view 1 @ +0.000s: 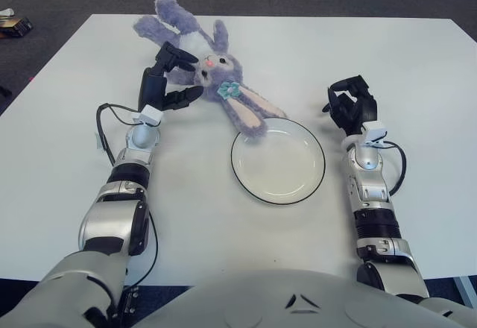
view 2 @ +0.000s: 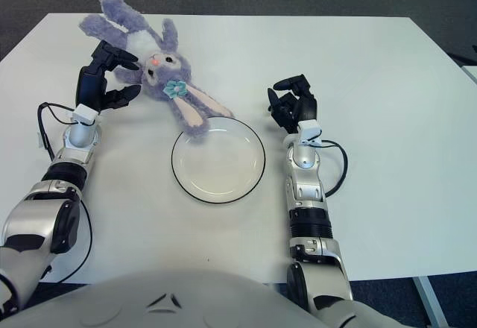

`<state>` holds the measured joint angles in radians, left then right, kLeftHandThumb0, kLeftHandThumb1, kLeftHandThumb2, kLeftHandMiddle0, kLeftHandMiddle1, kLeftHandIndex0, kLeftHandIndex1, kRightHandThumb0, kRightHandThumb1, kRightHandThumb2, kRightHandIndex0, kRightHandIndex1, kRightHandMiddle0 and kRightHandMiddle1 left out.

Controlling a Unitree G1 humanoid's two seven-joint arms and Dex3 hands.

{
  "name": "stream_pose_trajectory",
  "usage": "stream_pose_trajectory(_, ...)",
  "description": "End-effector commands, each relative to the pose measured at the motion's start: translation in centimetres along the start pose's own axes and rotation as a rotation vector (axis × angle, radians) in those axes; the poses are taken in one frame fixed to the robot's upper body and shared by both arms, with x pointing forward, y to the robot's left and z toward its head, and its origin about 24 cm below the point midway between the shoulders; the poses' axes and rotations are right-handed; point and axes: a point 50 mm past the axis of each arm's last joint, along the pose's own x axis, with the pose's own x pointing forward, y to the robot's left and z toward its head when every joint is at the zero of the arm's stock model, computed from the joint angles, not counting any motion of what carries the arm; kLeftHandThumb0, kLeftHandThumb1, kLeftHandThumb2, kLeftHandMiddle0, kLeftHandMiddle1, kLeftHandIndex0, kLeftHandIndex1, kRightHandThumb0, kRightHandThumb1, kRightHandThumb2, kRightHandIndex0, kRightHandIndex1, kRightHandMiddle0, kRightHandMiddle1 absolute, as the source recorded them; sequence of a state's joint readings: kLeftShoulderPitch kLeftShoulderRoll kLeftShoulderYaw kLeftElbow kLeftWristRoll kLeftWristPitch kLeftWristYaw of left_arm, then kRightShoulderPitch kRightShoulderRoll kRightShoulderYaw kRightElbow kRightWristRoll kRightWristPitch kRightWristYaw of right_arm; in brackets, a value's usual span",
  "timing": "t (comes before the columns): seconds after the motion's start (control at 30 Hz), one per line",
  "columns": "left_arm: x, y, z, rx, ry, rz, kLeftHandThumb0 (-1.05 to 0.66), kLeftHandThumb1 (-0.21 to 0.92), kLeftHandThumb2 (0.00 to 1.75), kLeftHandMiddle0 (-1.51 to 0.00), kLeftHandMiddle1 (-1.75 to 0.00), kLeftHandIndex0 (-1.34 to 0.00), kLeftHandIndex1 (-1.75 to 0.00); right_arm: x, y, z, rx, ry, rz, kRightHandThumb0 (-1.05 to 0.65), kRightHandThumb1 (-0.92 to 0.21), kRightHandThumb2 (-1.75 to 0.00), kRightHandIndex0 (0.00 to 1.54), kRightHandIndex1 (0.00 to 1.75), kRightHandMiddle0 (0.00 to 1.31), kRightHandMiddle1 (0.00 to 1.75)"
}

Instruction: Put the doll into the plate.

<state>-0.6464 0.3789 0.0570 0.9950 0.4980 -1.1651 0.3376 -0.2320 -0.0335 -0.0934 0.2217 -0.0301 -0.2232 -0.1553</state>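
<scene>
So in the left eye view, my left hand [view 1: 170,82] sat just left of the doll [view 1: 216,74], fingers spread and holding nothing, lined up to close on the bunny's head, I'd guess. The doll lay beyond the plate [view 1: 278,160], one ear reaching the plate's rim. The plate had nothing in it.

In the right eye view, same deal: my right hand [view 2: 293,106] hung just right of the plate, fingers curled on nothing, idle. Both hovered over the table [view 2: 373,74].
</scene>
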Motion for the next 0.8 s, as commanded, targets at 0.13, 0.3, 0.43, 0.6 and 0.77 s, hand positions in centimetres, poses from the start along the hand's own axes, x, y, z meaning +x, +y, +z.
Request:
stream_pose_trajectory(0.13,1.8,1.2,0.0,0.257,-0.065,-0.086,-0.20,0.92,0.33,-0.48,-0.95,-0.29,-1.43,-1.3,0.0,-2.0,-0.010,0.089,0.003,-0.36,-0.92,-0.33,0.67,1.61,0.40,1.54)
stream_pose_trajectory(0.3,2.5,1.7,0.1,0.326,-0.089,-0.129,-0.50,0.92,0.26,-0.54,-0.18,-0.30,-0.52,-1.3,0.1,-2.1,-0.015,0.095,0.008,-0.36,-0.92,-0.33,0.67,1.61,0.40,1.55)
stream_pose_trajectory(0.43,2.8,1.9,0.2,0.347,-0.102,-0.137,-0.55,0.92,0.21,-0.53,-0.04,-0.30,-0.32,-1.4,0.1,-2.1,-0.020,0.100,0.012,-0.36,-0.92,-0.33,0.67,1.61,0.40,1.55)
stream_pose_trajectory(0.6,3.2,2.1,0.3,0.382,-0.115,-0.149,-0.57,0.92,0.15,-0.50,-0.01,-0.30,-0.26,-1.4,0.1,-2.2,-0.030,0.112,0.015,-0.36,-0.92,-0.33,0.67,1.61,0.40,1.55)
stream_pose_trajectory(0.77,3.9,2.7,0.3,0.523,-0.138,-0.176,-0.59,0.92,0.08,-0.40,0.00,-0.30,-0.21,-1.4,0.1,-2.4,-0.039,0.120,0.019,-0.36,-0.92,-0.33,0.67,1.61,0.40,1.55)
